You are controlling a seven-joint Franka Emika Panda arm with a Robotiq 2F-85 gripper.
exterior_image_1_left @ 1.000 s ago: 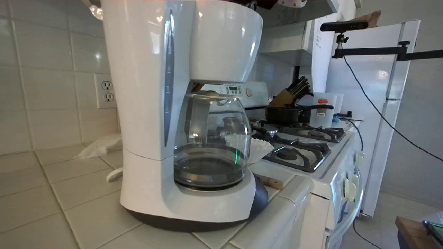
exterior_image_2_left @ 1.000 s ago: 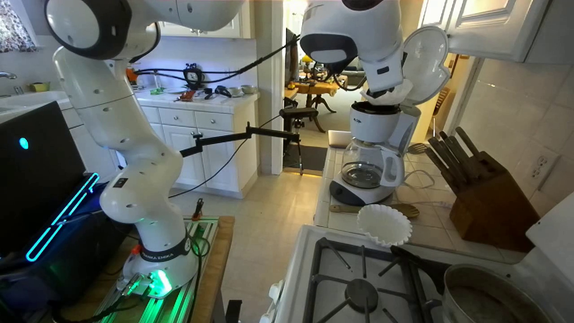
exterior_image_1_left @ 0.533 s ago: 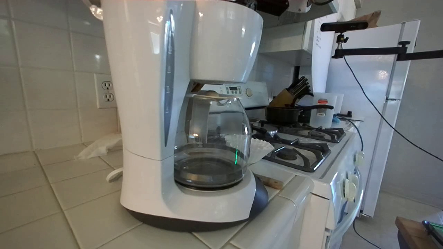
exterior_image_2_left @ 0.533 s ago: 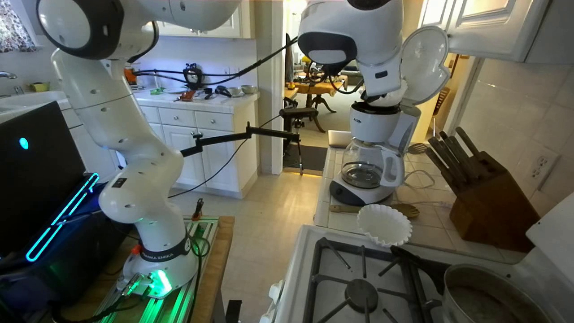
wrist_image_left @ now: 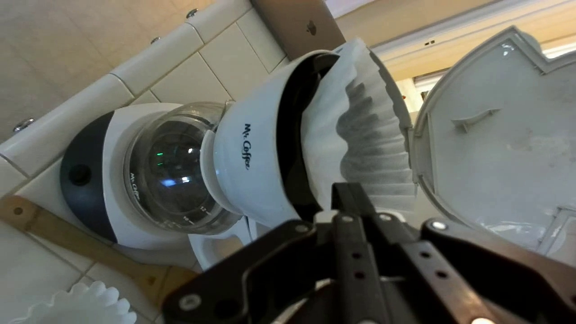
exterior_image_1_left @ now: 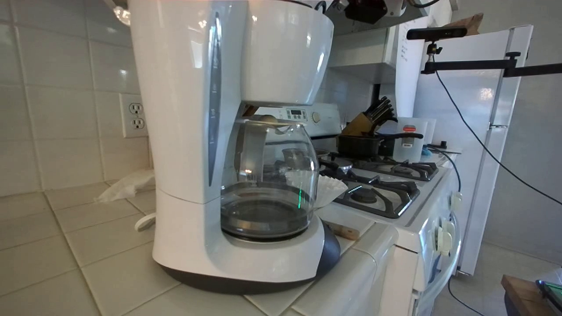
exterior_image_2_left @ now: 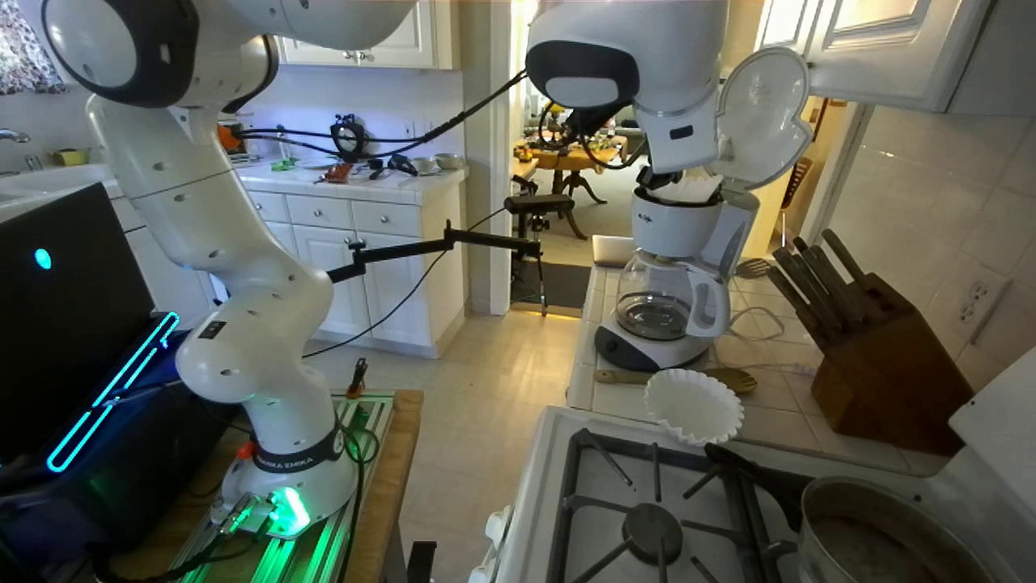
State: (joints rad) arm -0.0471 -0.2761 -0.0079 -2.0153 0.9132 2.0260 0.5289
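My gripper (wrist_image_left: 348, 189) is shut, its fingertips together, beside a white fluted paper filter (wrist_image_left: 378, 148). The filter sits tilted inside the dark-lined basket of the white coffee maker (wrist_image_left: 252, 153). Whether any paper edge is pinched between the tips cannot be told; the tips overlap the filter's near side in the wrist view. The machine's lid (wrist_image_left: 499, 144) stands raised behind the basket. Below the basket rests the glass carafe (wrist_image_left: 175, 157). In an exterior view the gripper (exterior_image_2_left: 657, 179) hangs at the basket's rim, with the filter (exterior_image_2_left: 688, 189) showing above it.
A stack of filters (exterior_image_2_left: 694, 406) stands on the counter by the stove (exterior_image_2_left: 599, 518). A wooden spoon (wrist_image_left: 90, 247) lies in front of the machine. Nearby are a knife block (exterior_image_2_left: 890, 364), a pot (exterior_image_2_left: 890, 542) and a laptop (wrist_image_left: 297, 27).
The gripper and hand have moved away from the raised lid, toward the basket's front rim. The filter now sits lower and more visibly in the basket. The gripper has stayed shut.
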